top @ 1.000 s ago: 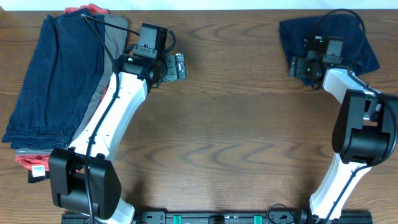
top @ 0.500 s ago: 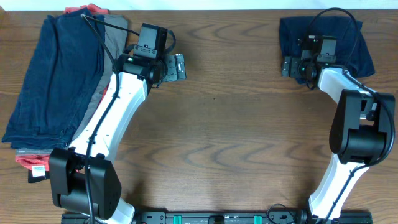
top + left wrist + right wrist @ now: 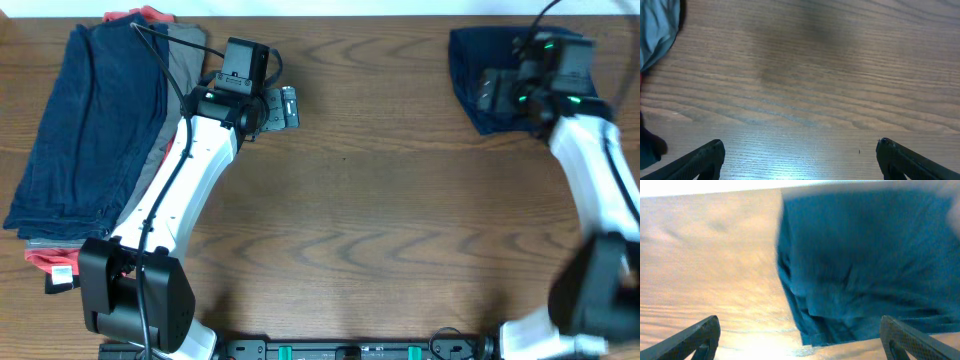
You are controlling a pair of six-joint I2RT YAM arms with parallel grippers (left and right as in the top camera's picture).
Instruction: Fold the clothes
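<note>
A folded dark navy garment (image 3: 472, 62) lies at the table's back right; it also shows in the right wrist view (image 3: 860, 270). My right gripper (image 3: 492, 92) hovers over its near edge, open and empty, blurred. A pile of clothes lies at the far left: long navy pieces (image 3: 85, 130), a grey piece (image 3: 185, 55) and orange-red fabric (image 3: 45, 260) with a white tag under them. My left gripper (image 3: 288, 106) is open and empty above bare wood, to the right of that pile. The left wrist view shows its fingertips (image 3: 705, 155) spread wide and a corner of grey cloth (image 3: 657, 30).
The brown wooden table (image 3: 380, 220) fills the overhead view. The table's back edge (image 3: 330, 17) runs along the top. Both arm bases stand at the front edge, with a black rail (image 3: 350, 350) between them.
My right arm swung right and toward the back, so its wrist now sits over the folded navy garment. The left arm and the pile have not moved.
</note>
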